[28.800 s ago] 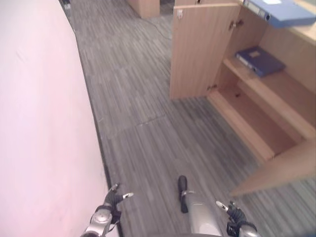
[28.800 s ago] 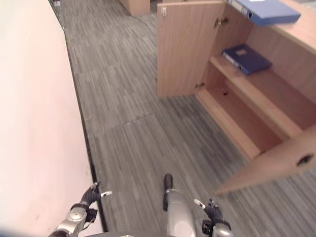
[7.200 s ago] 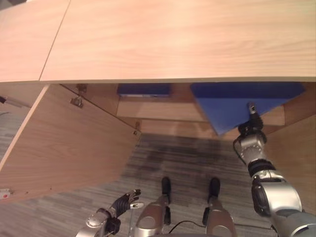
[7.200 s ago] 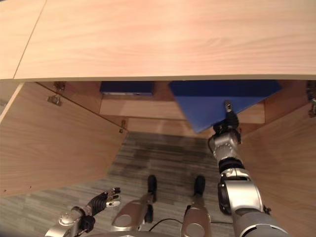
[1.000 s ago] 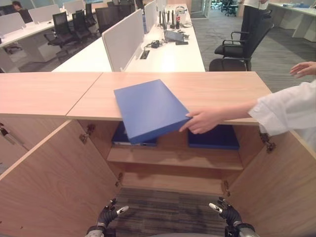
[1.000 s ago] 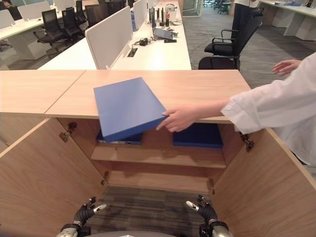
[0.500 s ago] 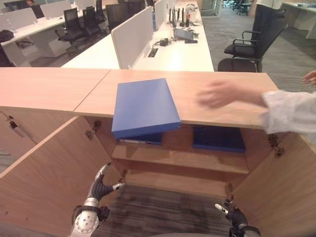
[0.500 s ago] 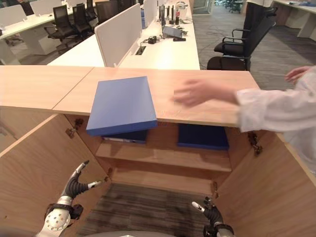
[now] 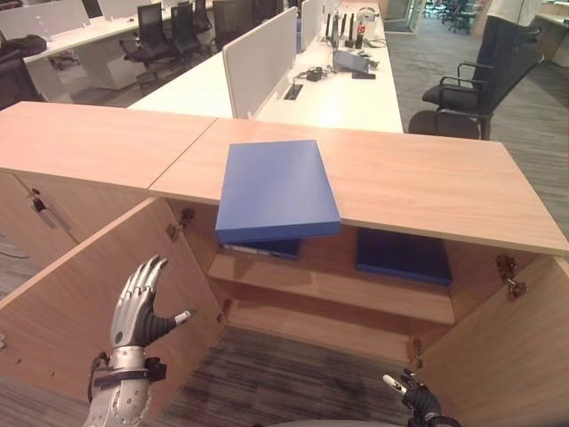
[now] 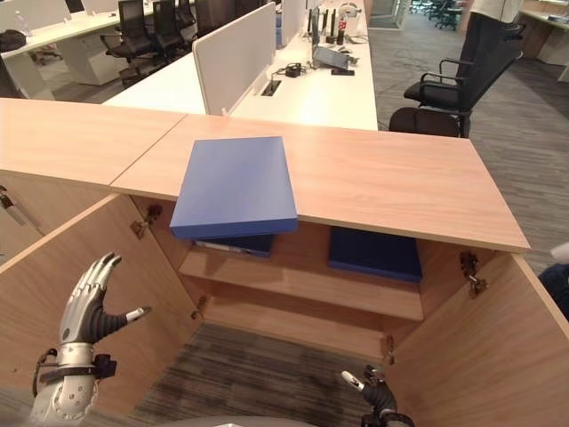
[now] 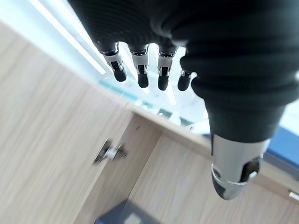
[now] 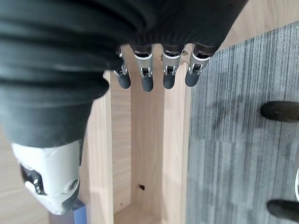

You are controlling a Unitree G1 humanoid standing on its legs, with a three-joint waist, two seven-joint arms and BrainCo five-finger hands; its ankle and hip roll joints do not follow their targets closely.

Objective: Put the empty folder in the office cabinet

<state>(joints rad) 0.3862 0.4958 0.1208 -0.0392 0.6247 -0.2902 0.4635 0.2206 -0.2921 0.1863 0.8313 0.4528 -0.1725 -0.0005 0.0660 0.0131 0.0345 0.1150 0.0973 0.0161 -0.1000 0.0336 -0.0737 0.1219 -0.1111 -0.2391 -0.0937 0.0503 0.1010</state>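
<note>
A blue folder [image 9: 277, 189] lies flat on the wooden cabinet top [image 9: 427, 182], its near end jutting over the front edge. Below it the cabinet stands with both doors swung out. Two more blue folders rest on the upper shelf [image 9: 338, 289], one at the left [image 9: 262, 247] and one at the right [image 9: 402, 256]. My left hand [image 9: 138, 307] is raised in front of the left door [image 9: 80, 294], open and empty, well below and left of the top folder. Its straight fingers [image 11: 140, 70] show in the left wrist view. My right hand [image 9: 413, 396] hangs low by the right door, open with fingers [image 12: 154, 74] straight.
The right door [image 9: 498, 356] stands out toward me, leaving a gap of grey carpet [image 9: 293, 382] between the doors. Behind the cabinet are white desks [image 9: 293, 84] with dividers and black office chairs [image 9: 476, 84]. A person [image 10: 487, 13] stands far back on the right.
The person's hand has pulled away, leaving the blue folder lying on the cabinet top. My left hand has risen higher with fingers spread. The camera has shifted a little.
</note>
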